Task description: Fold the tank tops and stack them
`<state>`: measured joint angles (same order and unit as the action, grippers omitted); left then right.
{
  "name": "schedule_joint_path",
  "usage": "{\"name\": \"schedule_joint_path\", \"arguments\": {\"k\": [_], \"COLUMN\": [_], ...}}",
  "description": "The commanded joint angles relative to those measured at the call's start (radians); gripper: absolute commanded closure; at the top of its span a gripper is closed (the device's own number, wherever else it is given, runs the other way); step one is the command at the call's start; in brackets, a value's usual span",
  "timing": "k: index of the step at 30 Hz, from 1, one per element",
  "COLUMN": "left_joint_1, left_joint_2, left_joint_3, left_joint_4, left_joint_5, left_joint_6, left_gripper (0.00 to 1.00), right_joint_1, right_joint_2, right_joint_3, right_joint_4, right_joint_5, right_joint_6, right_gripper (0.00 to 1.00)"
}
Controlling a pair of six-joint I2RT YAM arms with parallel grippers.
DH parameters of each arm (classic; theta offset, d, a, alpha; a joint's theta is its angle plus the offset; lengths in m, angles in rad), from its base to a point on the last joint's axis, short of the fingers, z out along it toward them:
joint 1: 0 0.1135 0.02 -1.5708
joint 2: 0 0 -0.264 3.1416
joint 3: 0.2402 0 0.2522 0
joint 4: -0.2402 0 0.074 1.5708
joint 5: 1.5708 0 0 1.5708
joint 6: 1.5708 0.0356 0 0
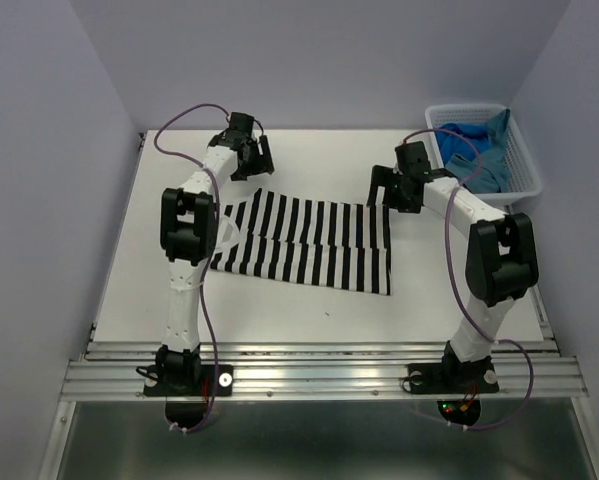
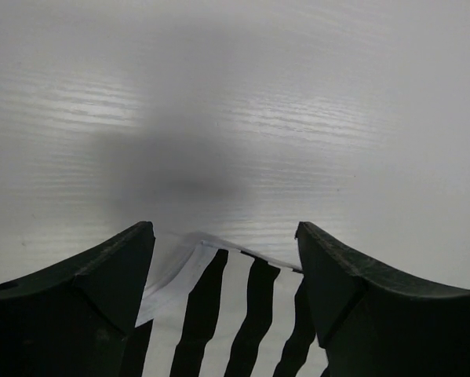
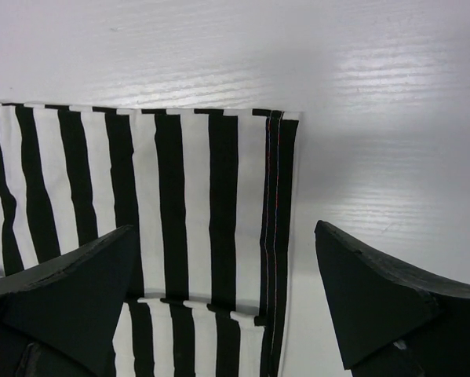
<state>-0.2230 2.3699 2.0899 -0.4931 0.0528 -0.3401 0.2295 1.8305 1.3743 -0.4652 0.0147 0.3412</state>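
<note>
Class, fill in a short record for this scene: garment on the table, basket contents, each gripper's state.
On table: striped tank top, lying flat
In white basket: blue tops, bunched
Left gripper: open, over the striped top's far left corner
Right gripper: open, over its far right corner

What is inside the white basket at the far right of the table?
Crumpled blue fabric fills the basket. How many garments it is, and anything beneath it, cannot be seen.
</note>
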Motion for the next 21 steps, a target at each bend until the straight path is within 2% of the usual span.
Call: {"name": "schedule_joint_path", "arguments": {"k": [1, 6, 9, 12, 13, 14, 16, 17, 18, 21], "left_joint_1": [-0.015, -0.016, -0.016, -0.016, -0.016, -0.016, -0.016, -0.016, -0.015, -0.015], "left_joint_2": [0.008, -0.012, -0.024, -0.024, -0.023, -0.020, -0.015, -0.012, -0.014, -0.027], "left_joint_3": [0.050, -0.059, -0.103, -0.114, -0.114, -0.113, -0.111, -0.108, -0.105, -0.129], "left_joint_4": [-0.030, 0.013, 0.039, 0.039, 0.036, 0.034, 0.033, 0.027, 0.024, 0.039], "left_joint_5": [0.039, 0.065, 0.073, 0.071, 0.070, 0.067, 0.062, 0.070, 0.077, 0.094], "left_joint_6": [0.055, 0.030, 0.023, 0.023, 0.023, 0.024, 0.024, 0.027, 0.033, 0.036], "left_gripper": [0.21, 0.33, 0.33, 0.43, 0.48, 0.58, 0.71, 0.81, 0.99, 1.00], "right_joint_1": [-0.016, -0.036, -0.036, -0.045, -0.045, -0.045, -0.045, -0.045, -0.045, -0.045], "right_joint_2": [0.030, 0.059, 0.073, 0.087, 0.092, 0.095, 0.113, 0.119, 0.124, 0.157], "right_joint_3": [0.060, 0.065, 0.069, 0.075, 0.081, 0.086, 0.097, 0.103, 0.114, 0.140], "right_joint_4": [0.007, 0.008, 0.007, 0.007, 0.007, 0.008, 0.007, 0.008, 0.008, 0.010], "right_joint_5": [-0.007, -0.005, -0.005, 0.004, 0.008, 0.010, -0.001, -0.005, -0.007, -0.005], "right_joint_6": [-0.028, -0.024, -0.025, -0.024, -0.024, -0.025, -0.022, -0.024, -0.024, -0.027], "right_gripper": [0.00, 0.00, 0.00, 0.00, 0.00, 0.00, 0.00, 0.00, 0.00, 0.02]}}
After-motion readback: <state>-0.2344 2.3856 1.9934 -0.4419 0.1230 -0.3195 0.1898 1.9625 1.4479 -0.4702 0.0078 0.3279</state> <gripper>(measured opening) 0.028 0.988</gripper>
